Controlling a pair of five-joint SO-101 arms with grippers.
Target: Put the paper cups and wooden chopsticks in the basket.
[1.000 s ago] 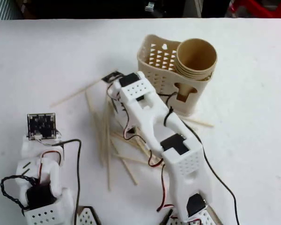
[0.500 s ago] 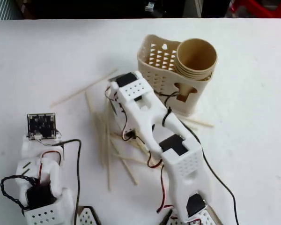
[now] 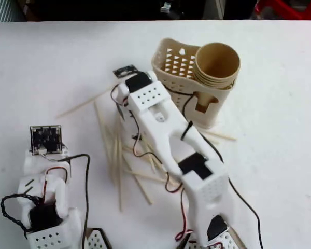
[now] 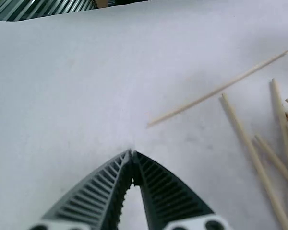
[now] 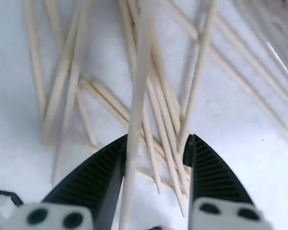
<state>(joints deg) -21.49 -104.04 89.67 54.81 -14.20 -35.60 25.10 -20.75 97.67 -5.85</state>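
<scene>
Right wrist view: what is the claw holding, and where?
Nothing is clamped: the claw is open, and one wooden chopstick merely runs beside one finger.

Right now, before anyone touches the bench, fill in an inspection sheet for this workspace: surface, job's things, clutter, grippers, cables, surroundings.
Surface: white table, plain and flat.
Job's things: stacked paper cups stand in the basket; wooden chopsticks lie scattered on the table beside it.
Clutter: nothing seen.
Grippers: right gripper open over the chopstick pile, one stick running along a jaw's inner edge; left gripper shut, holding nothing, near a stray chopstick.
Cables: red and black wires run along the right arm; a black cable loops by the left arm.
Surroundings: dark space beyond the table's far edge, with a red object there.
</scene>
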